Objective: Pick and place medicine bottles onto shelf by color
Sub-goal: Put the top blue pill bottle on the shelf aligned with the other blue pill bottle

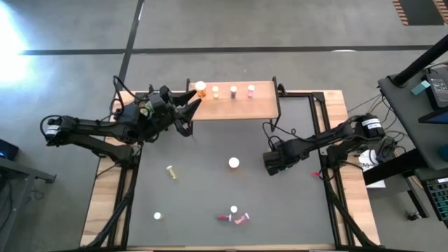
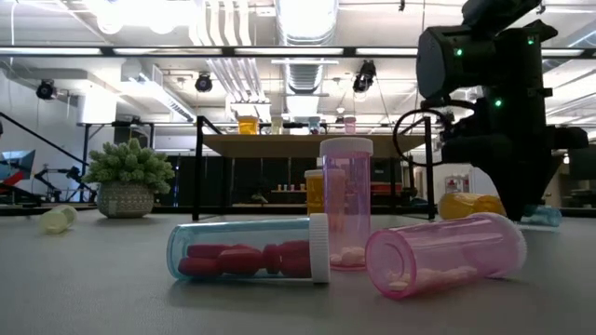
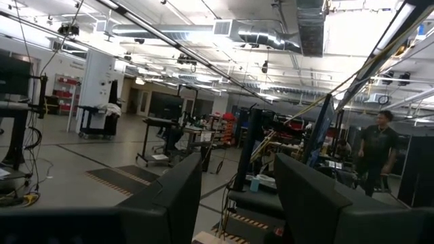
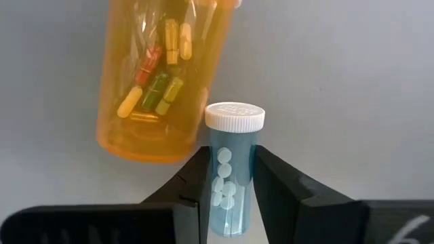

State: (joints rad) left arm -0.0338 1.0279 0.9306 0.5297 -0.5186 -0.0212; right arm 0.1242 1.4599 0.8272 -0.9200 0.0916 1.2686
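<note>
My right gripper (image 1: 273, 162) is at the table's right middle, pointing down, shut on a small blue bottle (image 4: 230, 176) with a white cap. An orange bottle (image 4: 163, 74) of capsules lies beside it on the table. My left gripper (image 1: 190, 105) is open and empty at the left end of the shelf (image 1: 238, 105). An orange bottle (image 1: 201, 87), a yellowish one, a bluish one and a pink one stand on the shelf. More bottles lie or stand near the table's front (image 1: 234, 215). My right gripper pinches the blue bottle's body (image 4: 230, 196) between its two fingers, one on each side, just below the cap. The fingers come from above. The white cap (image 4: 234, 116) sticks out past the fingertips. Whether the bottle is clear of the table I cannot tell.
A pink bottle (image 2: 346, 200) stands near the table's front. A blue bottle of red pills (image 2: 247, 251) and a pink one (image 2: 447, 265) lie at the front. A yellowish bottle (image 1: 171, 171) lies to the left. A potted plant (image 2: 128, 181) stands at the far left.
</note>
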